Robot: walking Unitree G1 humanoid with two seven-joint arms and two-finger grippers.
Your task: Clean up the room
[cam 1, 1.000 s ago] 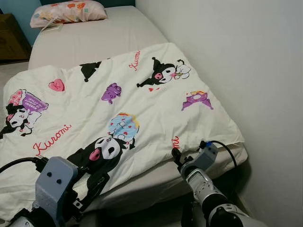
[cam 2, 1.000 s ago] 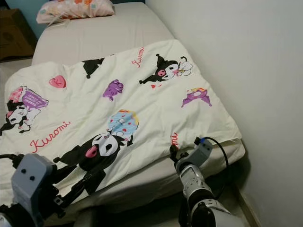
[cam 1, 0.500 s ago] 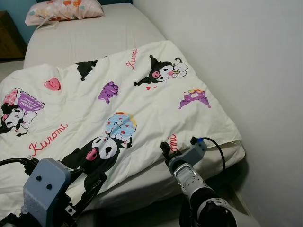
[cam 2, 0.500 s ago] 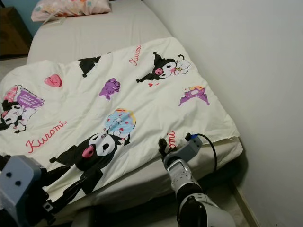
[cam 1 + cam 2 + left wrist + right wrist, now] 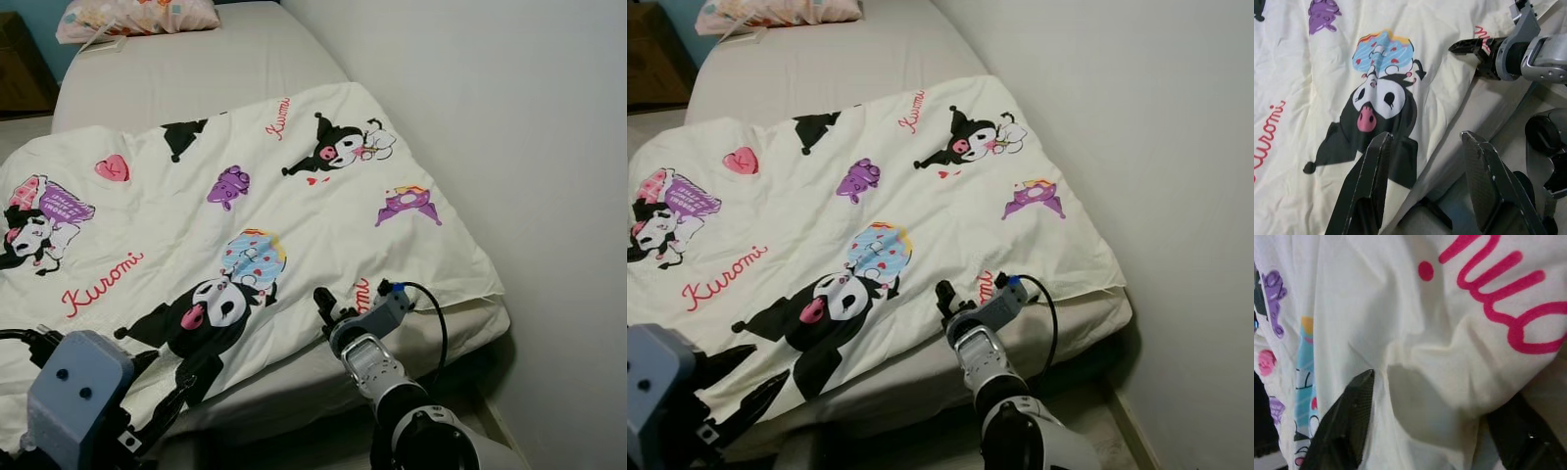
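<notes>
Reaching leftward along the near hem since a second ago, the right gripper [image 5: 324, 305] now has its fingers apart around a fold of the Kuromi duvet [image 5: 245, 215], likely readying a pull to straighten it; the left gripper [image 5: 1425, 181] hovers spread beside; no containers; farther, a floral pillow [image 5: 137, 17] on the mattress [image 5: 196, 69]

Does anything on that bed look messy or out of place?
Yes. The cartoon-print blanket lies skewed across the mattress, covering only its lower part, far from the pillow. Its near edge is bunched where the right end effector meets it.
</notes>
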